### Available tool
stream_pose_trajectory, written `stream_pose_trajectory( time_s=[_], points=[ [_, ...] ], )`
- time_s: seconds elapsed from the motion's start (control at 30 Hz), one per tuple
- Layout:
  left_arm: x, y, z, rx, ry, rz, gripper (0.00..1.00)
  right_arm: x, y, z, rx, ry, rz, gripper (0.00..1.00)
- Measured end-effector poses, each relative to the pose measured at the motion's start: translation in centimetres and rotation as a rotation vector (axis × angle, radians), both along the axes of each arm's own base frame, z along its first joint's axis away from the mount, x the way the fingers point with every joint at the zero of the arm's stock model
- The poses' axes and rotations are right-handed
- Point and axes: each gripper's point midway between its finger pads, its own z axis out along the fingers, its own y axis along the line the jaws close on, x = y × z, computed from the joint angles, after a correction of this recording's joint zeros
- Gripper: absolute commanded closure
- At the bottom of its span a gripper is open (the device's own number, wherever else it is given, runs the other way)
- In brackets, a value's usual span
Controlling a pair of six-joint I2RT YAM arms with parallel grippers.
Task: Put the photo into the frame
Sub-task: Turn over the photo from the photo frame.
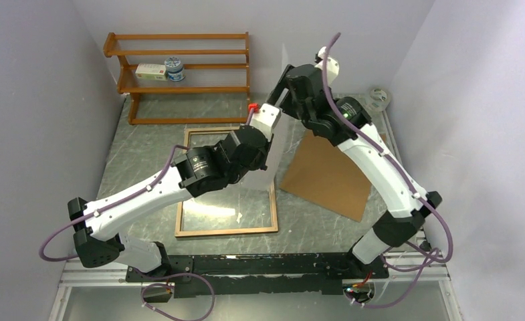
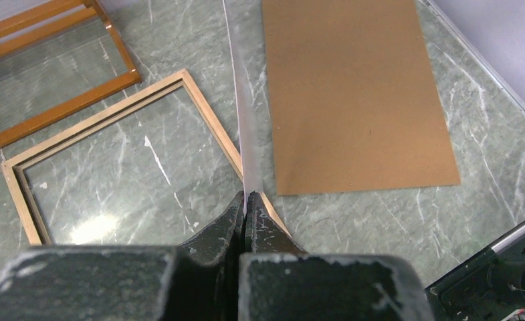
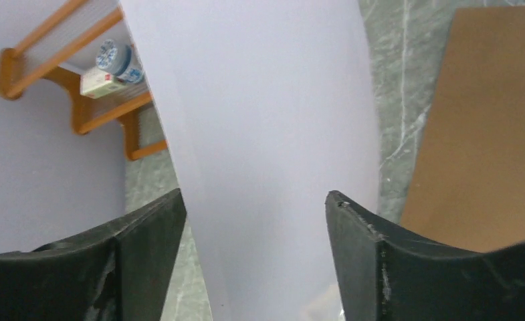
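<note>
The photo (image 1: 285, 144) stands upright on edge over the frame's right rail, its plain white back toward my right arm. My left gripper (image 1: 267, 155) is shut on its lower edge. In the left wrist view the photo (image 2: 245, 127) runs edge-on away from my shut gripper (image 2: 246, 198). The frame (image 1: 227, 231) lies flat, wood-coloured back up, and also shows in the left wrist view (image 2: 209, 117). My right gripper (image 1: 281, 87) is open by the photo's top. In the right wrist view the white sheet (image 3: 266, 114) fills the space before my open gripper (image 3: 256, 200); neither finger touches it.
The flat brown backing board (image 1: 330, 174) lies right of the frame; it also shows in the left wrist view (image 2: 356, 93) and the right wrist view (image 3: 487, 134). An orange-brown shelf rack (image 1: 179, 90) with a box and a tin stands at the back left.
</note>
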Motion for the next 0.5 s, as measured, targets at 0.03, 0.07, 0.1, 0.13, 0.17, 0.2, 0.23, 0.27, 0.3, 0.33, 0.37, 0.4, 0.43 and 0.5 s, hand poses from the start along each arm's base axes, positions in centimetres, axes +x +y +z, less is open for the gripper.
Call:
stream_pose_trajectory(
  time_s=[0.03, 0.07, 0.1, 0.13, 0.17, 0.2, 0.23, 0.27, 0.3, 0.33, 0.37, 0.4, 0.43, 0.5],
  points=[
    [-0.1, 0.0, 0.1, 0.001, 0.001, -0.004, 0.97, -0.1, -0.2, 0.3, 0.012, -0.008, 0.008, 0.15],
    [-0.1, 0.0, 0.4, -0.004, 0.0, -0.009, 0.98, -0.2, -0.5, 0.6, 0.03, -0.019, 0.019, 0.13],
    [0.0, 0.0, 0.5, -0.007, 0.002, -0.01, 0.97, -0.5, -0.8, 1.0, 0.046, -0.028, 0.029, 0.12],
    [0.0, 0.1, 0.6, -0.013, 0.008, -0.013, 0.98, -0.7, -1.1, 1.5, 0.066, -0.046, 0.04, 0.12],
    [0.1, 0.2, 0.6, -0.023, 0.019, -0.014, 0.97, -0.9, -1.4, 1.9, 0.084, -0.064, 0.048, 0.12],
    [0.2, 0.5, 0.5, -0.028, 0.031, -0.012, 0.97, -1.2, -1.7, 2.4, 0.106, -0.081, 0.059, 0.12],
    [0.5, 0.9, 0.3, -0.04, 0.052, -0.001, 0.97, -1.5, -2.1, 2.9, 0.128, -0.099, 0.067, 0.11],
    [0.9, 1.6, 0.1, -0.055, 0.076, 0.019, 0.98, -1.7, -2.6, 3.5, 0.145, -0.119, 0.069, 0.11],
    [1.4, 2.5, -0.1, -0.068, 0.096, 0.043, 0.98, -1.9, -2.9, 4.1, 0.16, -0.135, 0.071, 0.1],
    [1.9, 3.5, -0.4, -0.088, 0.123, 0.075, 0.97, -1.9, -3.4, 4.8, 0.179, -0.159, 0.068, 0.09],
    [2.4, 4.6, -0.9, -0.106, 0.151, 0.107, 0.97, -2.0, -3.7, 5.3, 0.193, -0.177, 0.067, 0.07],
    [2.8, 5.6, -1.4, -0.122, 0.179, 0.137, 0.97, -2.0, -3.9, 5.7, 0.204, -0.191, 0.066, 0.05],
    [3.1, 6.9, -2.2, -0.137, 0.211, 0.173, 0.97, -2.0, -4.2, 5.9, 0.213, -0.203, 0.068, 0.04],
    [3.4, 9.4, -4.1, -0.157, 0.28, 0.248, 0.97, -2.0, -4.3, 5.8, 0.221, -0.214, 0.073, 0.03]
  ],
)
